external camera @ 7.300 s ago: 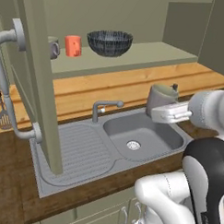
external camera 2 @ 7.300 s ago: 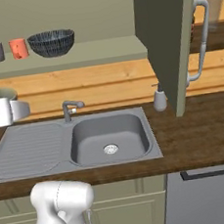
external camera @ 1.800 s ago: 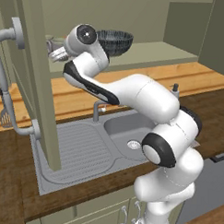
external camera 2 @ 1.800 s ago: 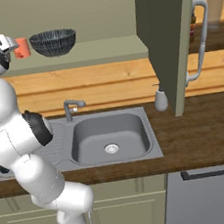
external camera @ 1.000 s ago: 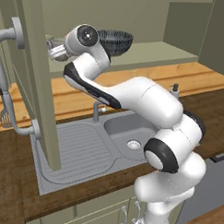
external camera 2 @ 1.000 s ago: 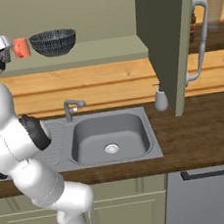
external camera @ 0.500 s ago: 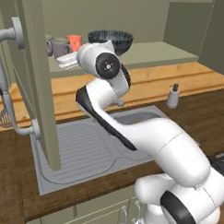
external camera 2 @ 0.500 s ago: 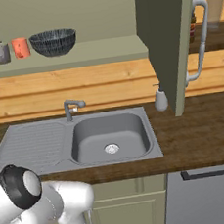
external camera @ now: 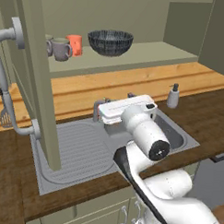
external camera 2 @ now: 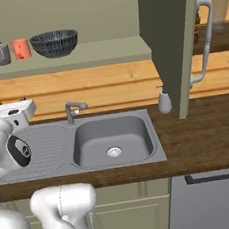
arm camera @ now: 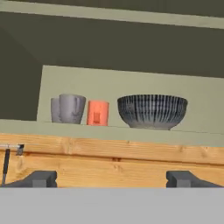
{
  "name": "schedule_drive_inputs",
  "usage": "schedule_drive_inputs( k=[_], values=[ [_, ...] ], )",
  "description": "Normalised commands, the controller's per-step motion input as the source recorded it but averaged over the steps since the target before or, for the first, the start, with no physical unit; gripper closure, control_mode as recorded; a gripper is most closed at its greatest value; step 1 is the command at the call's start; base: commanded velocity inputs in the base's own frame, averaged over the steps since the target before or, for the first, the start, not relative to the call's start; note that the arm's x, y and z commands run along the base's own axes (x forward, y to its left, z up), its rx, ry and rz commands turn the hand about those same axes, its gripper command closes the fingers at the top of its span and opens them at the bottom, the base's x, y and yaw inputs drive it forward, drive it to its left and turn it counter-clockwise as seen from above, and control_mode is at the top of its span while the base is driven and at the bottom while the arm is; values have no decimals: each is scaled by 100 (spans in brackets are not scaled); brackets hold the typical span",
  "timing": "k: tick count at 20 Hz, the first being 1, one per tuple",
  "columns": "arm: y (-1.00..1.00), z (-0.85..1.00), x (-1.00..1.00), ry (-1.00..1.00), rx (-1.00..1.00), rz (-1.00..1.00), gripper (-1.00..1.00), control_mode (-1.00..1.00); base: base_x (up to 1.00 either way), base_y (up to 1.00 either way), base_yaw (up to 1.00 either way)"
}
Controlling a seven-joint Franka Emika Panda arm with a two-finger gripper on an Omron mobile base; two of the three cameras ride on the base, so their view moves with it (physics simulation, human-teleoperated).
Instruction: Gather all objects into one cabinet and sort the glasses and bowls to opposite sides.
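- Rear mug (arm camera: 55,110) mostly hidden behind front mug (arm camera: 71,108); cup (arm camera: 97,113) and bowl (arm camera: 152,110) beside them.
- Gripper (arm camera: 111,178) spread wide, holding nothing.
- Left base view adds door handle (external camera: 5,81).

Perhaps two mugs (arm camera: 68,109), one cup (arm camera: 97,113), one bowl (arm camera: 152,111)

grey sink (external camera 2: 112,139), faucet (external camera 2: 72,110), soap dispenser (external camera: 172,95), wooden counter (external camera 2: 204,136)

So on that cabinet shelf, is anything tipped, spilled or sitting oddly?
Nothing stands out. Two grey mugs and the orange-red cup stand upright in a tight cluster at one end of the shelf; the dark bowl sits upright just beside them.
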Motion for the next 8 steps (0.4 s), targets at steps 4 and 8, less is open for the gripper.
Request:
schedule_drive_inputs(
  k=[4, 8],
  values=[
    [-85, -100, -100, -6, 18, 3, -100, -100, 0, 0, 0],
    [-60, -100, -100, 0, 13, 3, -100, -100, 0, 0, 0]
  ],
)
